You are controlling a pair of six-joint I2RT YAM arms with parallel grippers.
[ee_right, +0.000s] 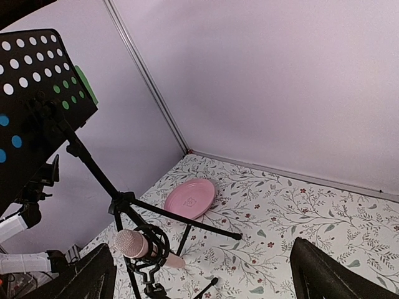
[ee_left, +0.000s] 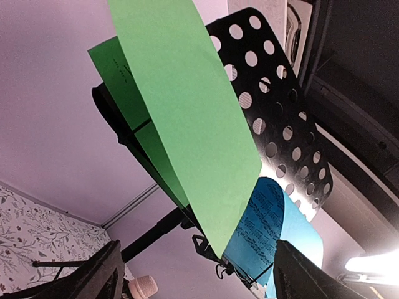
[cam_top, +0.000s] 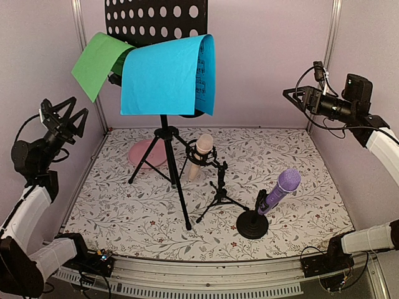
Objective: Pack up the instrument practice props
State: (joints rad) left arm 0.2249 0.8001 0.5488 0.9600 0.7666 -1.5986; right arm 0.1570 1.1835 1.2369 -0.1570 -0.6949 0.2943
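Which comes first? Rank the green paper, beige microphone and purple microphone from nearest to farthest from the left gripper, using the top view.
1. green paper, far left, hanging on the rack just right of the left gripper.
2. beige microphone, mid-table.
3. purple microphone, front right.

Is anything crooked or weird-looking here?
Yes. The green paper hangs tilted off the left side of the black music rack, and the blue paper curls over at its right edge instead of lying flat. A pink plate also lies behind the tripod.
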